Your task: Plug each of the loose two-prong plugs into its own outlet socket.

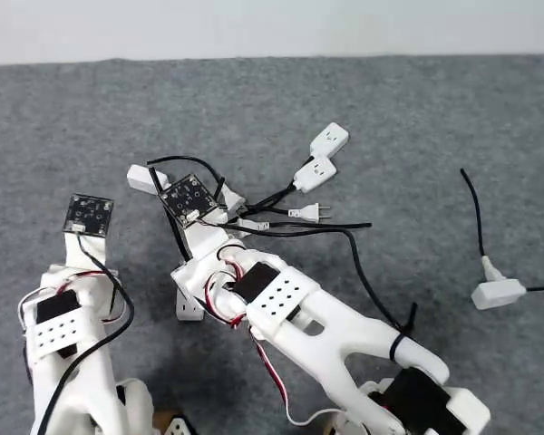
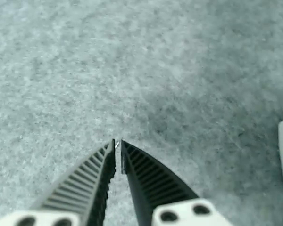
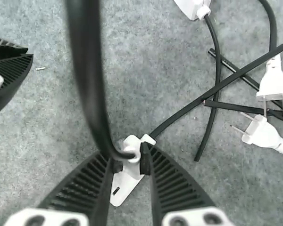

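The right tool (image 3: 129, 157) is pinching a white connector (image 3: 124, 182) at the end of a black cable (image 3: 92, 84). Its ribbed jaws close on the narrow neck where the cable enters. I cannot tell whether this piece is a plug or a socket body. In the high view it lies left of centre, at the tip of the middle arm.

The left tool (image 2: 118, 143) has its jaws pressed almost together with nothing between them. It sits over bare grey worktop (image 2: 179, 70) at the lower left of the high view.

Two loose plugs lie near the centre of the high view among crossing cables. The first plug (image 1: 304, 213) has its prongs pointing right, and the second plug (image 1: 252, 224) lies just left of it, near the right arm. Above them, right of centre, two outlet sockets (image 1: 329, 139) (image 1: 315, 172) lie close together. A further white piece (image 1: 497, 293) on its own cord sits well apart at the far right.

The plugs look light, hard and smooth, and their springy cords will likely tug them askew. The surest hold is probably across the flat sides of the body, just behind the prongs, rather than on the cord. A socket this light would likely slide when pushed unless the other tool braces it. The thin prongs could bend if they meet the slots at an angle.
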Controlling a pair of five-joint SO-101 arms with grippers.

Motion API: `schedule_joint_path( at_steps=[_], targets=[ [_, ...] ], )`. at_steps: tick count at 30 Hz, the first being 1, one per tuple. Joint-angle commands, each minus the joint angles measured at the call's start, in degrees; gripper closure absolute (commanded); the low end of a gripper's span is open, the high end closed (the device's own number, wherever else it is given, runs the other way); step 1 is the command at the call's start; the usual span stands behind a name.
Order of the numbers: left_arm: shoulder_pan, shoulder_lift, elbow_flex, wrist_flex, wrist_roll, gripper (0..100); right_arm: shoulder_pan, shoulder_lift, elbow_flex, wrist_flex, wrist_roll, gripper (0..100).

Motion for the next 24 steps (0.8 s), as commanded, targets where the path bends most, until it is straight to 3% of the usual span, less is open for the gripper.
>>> schedule_joint_path(
  at_steps=[1,24],
  targets=[
    [-0.35,-0.97,-1.54,-1.49,1.14,99,-0.66,-0.13,-3.96,0.22,-0.88,99.1],
    [-1.32,-0.88,-2.33,-1.58,3.34,98,-0.48,5.41,-2.46,-2.51,1.32,99.1]
  ],
)
